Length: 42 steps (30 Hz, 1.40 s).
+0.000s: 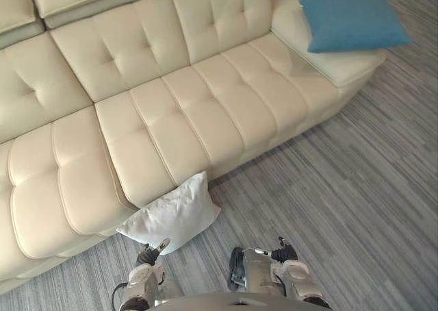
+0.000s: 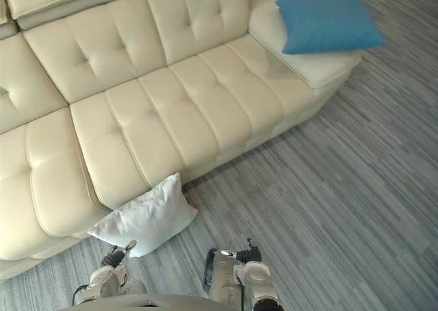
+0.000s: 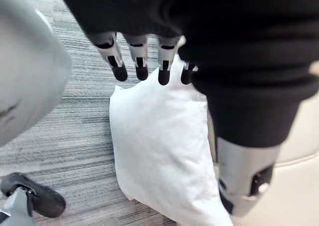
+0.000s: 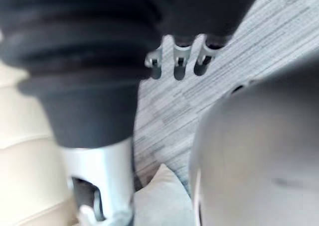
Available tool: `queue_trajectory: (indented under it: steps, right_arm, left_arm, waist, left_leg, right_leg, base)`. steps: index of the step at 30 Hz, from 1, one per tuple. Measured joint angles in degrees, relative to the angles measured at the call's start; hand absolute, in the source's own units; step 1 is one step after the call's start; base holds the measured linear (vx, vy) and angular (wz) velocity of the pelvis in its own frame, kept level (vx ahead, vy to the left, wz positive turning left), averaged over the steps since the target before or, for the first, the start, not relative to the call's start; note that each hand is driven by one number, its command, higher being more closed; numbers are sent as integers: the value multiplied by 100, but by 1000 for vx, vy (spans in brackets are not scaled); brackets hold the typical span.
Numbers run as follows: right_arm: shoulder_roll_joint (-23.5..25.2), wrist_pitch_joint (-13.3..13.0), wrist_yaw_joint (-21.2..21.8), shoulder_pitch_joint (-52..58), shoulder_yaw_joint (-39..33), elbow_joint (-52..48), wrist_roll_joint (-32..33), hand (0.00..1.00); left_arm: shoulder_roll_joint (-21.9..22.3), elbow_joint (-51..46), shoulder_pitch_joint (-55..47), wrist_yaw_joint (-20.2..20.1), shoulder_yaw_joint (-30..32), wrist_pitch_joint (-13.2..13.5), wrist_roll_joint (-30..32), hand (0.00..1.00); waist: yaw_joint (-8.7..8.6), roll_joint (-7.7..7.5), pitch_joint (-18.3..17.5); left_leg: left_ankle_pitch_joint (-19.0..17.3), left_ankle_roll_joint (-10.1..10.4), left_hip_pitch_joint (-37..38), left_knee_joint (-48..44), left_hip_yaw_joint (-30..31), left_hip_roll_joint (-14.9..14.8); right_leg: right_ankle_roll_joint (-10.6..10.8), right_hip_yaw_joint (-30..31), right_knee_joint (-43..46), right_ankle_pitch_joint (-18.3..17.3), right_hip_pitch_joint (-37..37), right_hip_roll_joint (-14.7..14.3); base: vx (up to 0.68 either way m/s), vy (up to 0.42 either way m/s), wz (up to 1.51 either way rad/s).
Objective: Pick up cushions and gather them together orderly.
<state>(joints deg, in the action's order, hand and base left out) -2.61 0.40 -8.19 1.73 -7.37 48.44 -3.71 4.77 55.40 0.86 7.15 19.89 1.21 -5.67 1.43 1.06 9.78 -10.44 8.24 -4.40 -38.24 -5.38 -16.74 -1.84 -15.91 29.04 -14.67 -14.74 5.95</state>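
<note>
Sofa point(image 1: 191, 105) ahead of both hands; left hand point(image 1: 145, 273) with fingers point(image 3: 141, 66) straight, loosely spread, empty; white cushion point(image 1: 174, 215) just past its fingertips, on floor point(image 1: 342, 208) against sofa front; right hand point(image 1: 263, 270) alongside, fingers relaxed, empty; blue cushion point(image 1: 352, 18) well beyond it, on sofa's end.

Near cushion point(image 1: 174, 215) on floor point(image 1: 342, 208), against sofa point(image 1: 171, 105) front (left of centre); far cushion point(image 1: 352, 20) on sofa's right end.

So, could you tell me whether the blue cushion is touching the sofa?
Touching. The left eye view shows the blue cushion resting on the end of the sofa.
</note>
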Motion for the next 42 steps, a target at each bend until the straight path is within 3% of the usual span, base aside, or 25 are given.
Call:
queue_trajectory:
  steps: [2, 4, 5, 6, 7, 9, 12, 17, 25, 31, 38, 42]
  right_arm:
    - [23, 2, -13, 41, -35, 15, 42, 0]
    - [35, 4, -57, 45, -152, 9, 140, 0]
    - [47, 2, -68, 61, -255, -9, 185, 0]
    - [60, 8, -72, 67, -284, -9, 201, 0]
    - [221, -3, -69, 70, -285, -27, 224, 0]
    - [429, -17, -68, 67, -290, -21, 224, 0]
    - [552, -19, -66, 142, -287, -24, 213, 0]
    - [526, -17, -65, 132, -176, -24, 148, 0]
    - [404, -18, -61, 156, 63, -24, 104, 0]
    - [364, -15, -65, 163, 199, -22, -11, 0]
    - [374, -9, -67, 144, 294, -7, -130, 0]
    - [223, -1, -84, -187, 719, -29, -350, 0]
  left_arm:
    - [0, -77, 0, 2, -8, 0, -27, 0]
    - [-5, -131, 8, 4, -46, 4, -29, 0]
    - [-23, -114, 9, 4, -137, 3, -28, 0]
    - [-46, -108, 19, 6, -193, 8, -26, 0]
    - [-190, -90, 4, 8, -259, 12, -20, 0]
    - [-354, -32, -35, 13, -257, -1, -10, 0]
    - [-402, 14, -152, 12, -254, 3, 31, 0]
    - [-420, 103, -168, 10, -224, 3, 32, 0]
    - [-451, 146, -184, 14, -207, 5, 131, 0]
    - [-477, 137, -171, 25, -341, 5, 138, 0]
    - [-548, 137, -152, 33, -660, 10, 135, 0]
    - [-595, 11, 13, 114, -765, 11, 66, 0]
  waist:
    - [0, -20, 12]
    - [18, -26, 9]
    - [25, 37, -29]
    - [56, -34, -73]
    - [121, -217, -140]
    - [174, -307, -166]
    - [173, -291, -165]
    - [193, -288, -161]
    - [198, -303, -158]
    - [213, -308, -183]
    - [323, -315, -181]
    - [360, -299, -12]
  left_leg:
    - [-371, 9, -368, -39, -501, -64]
    - [-443, -93, -619, 492, -1060, -54]
    - [-133, -241, -747, 1076, -1435, -24]
    - [-84, -234, -684, 1162, -1497, 67]
    - [54, -351, -656, 1449, -1512, 291]
    - [121, -386, -631, 1619, -1473, 426]
    - [152, -434, -408, 1774, -1433, 555]
    - [382, -420, -307, 2192, -1482, 652]
    - [647, -413, -276, 2564, -1267, 753]
    - [982, -427, -452, 2856, -898, 897]
    - [1062, -426, -562, 2879, -694, 975]
    - [749, -484, -1356, 1884, -489, 808]
  right_leg:
    - [-1, -241, -159, 16, 281, 141]
    - [83, -404, -187, 65, 431, 304]
    - [183, -504, -186, 100, 473, 341]
    - [279, -479, -205, 112, 472, 377]
    - [410, -339, -493, 222, 485, 422]
    - [469, -213, -894, 407, 636, 412]
    - [518, -198, -1184, 545, 958, 449]
    - [556, -163, -1251, 626, 876, 465]
    - [545, -167, -1169, 631, 818, 426]
    - [596, -79, -1096, 434, 660, 359]
    - [548, -32, -927, 466, 659, 360]
    - [506, 554, -282, 442, 41, 244]
  base:
    - [122, 75, 53]
    - [114, 212, 72]
    - [88, 233, 70]
    - [71, 181, 57]
    - [61, 166, 34]
    - [58, 168, 22]
    - [23, 93, 12]
    - [-48, -26, -3]
    - [-103, -35, 7]
    - [-65, -32, 31]
    - [20, -8, 21]
    - [-87, 51, 13]
